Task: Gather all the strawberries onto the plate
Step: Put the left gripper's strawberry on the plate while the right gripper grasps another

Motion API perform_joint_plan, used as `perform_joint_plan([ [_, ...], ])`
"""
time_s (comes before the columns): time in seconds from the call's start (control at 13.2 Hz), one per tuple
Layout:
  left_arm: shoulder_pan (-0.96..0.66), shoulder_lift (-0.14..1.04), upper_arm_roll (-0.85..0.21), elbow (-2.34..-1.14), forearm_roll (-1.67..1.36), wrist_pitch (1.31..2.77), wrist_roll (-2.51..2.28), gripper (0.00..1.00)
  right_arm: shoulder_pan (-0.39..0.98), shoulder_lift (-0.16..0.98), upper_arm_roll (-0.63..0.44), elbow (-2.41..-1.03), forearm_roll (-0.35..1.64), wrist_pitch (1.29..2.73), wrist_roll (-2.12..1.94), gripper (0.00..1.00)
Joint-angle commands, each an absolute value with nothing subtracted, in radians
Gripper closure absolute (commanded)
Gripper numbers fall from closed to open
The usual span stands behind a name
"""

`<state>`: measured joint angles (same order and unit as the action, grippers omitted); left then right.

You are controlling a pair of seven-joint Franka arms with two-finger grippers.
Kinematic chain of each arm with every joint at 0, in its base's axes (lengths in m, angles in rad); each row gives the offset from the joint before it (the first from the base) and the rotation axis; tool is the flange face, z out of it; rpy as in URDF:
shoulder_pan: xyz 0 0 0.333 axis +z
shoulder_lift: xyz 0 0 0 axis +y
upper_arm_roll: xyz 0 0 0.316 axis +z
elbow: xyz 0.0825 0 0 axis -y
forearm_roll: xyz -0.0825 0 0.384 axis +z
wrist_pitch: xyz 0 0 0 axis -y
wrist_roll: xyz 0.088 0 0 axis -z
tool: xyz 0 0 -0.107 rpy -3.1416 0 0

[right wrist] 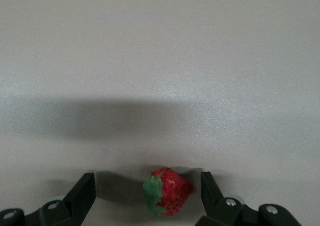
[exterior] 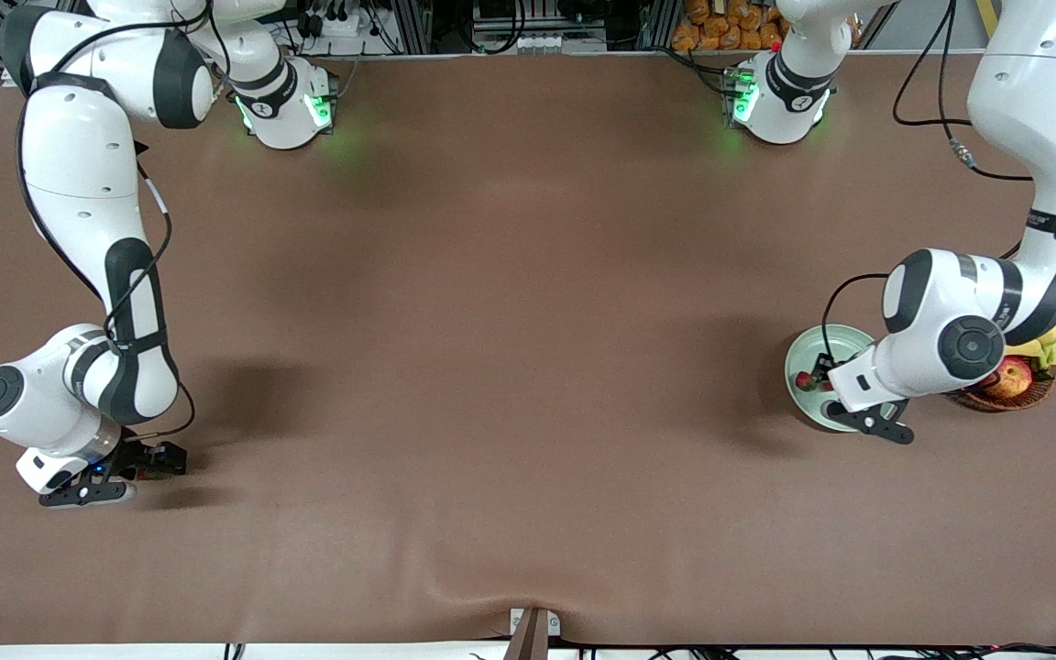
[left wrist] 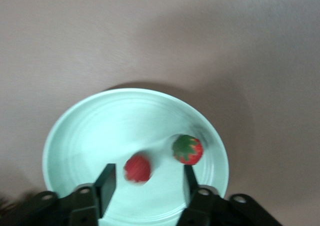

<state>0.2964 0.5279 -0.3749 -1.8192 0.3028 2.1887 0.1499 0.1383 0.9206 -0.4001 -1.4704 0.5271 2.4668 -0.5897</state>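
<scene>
Brown cloth: the table point(exterior: 510, 302) is being covered by it from end to end.
Front view, plate: the mint-green plate point(exterior: 808, 353) is being seen at the left arm's end of the table, just beside a wicker basket point(exterior: 1005, 399) that is holding an apple point(exterior: 1012, 378) and a banana point(exterior: 1046, 346).
Front view, left gripper: the left gripper point(exterior: 829, 392) is being held low over the plate, with one strawberry point(exterior: 805, 379) showing red on the dish next to it.
Front view, right gripper: the right gripper point(exterior: 154, 461) is being held down at the cloth at the right arm's end of the table.
Left wrist view: two strawberries point(left wrist: 137, 168) point(left wrist: 188, 150) are being seen lying in the plate point(left wrist: 80, 131); the fingers point(left wrist: 105, 182) are being kept apart, and neither berry is being gripped.
Right wrist view: the third strawberry point(right wrist: 167, 191) is being seen on the bare cloth, between the widely spread fingers point(right wrist: 83, 191), which are not touching it.
</scene>
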Motion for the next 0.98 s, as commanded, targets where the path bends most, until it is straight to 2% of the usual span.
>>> perform_joint_plan([
  [0.0,0.307,0.422,-0.391,-1.836,0.325,2.181,0.14,0.0,0.13,0.904,-0.396,-1.47,0.538,2.445,-0.592,0.37],
  [0.15,0.293,0.391,-0.393,-1.781,0.325,2.12,0.141,0.0,0.129,0.904,-0.396,-1.47,0.529,2.444,-0.597,0.57],
  [0.3,0.291,0.394,-0.426,-1.688,0.324,2.042,0.144,0.0,0.13,0.904,-0.397,-1.47,0.526,2.442,-0.6,0.84],
  [0.38,0.291,0.394,-0.443,-1.659,0.313,2.016,0.141,0.0,0.13,0.904,-0.399,-1.468,0.526,2.435,-0.604,0.9],
  [0.6,0.29,0.394,-0.5,-1.592,0.31,1.95,0.126,0.0,0.135,0.887,-0.4,-1.466,0.525,2.428,-0.63,0.9],
  [0.91,0.293,0.387,-0.558,-1.572,0.253,1.925,0.04,0.0,0.164,0.829,-0.403,-1.459,0.525,2.355,-0.664,0.9],
])
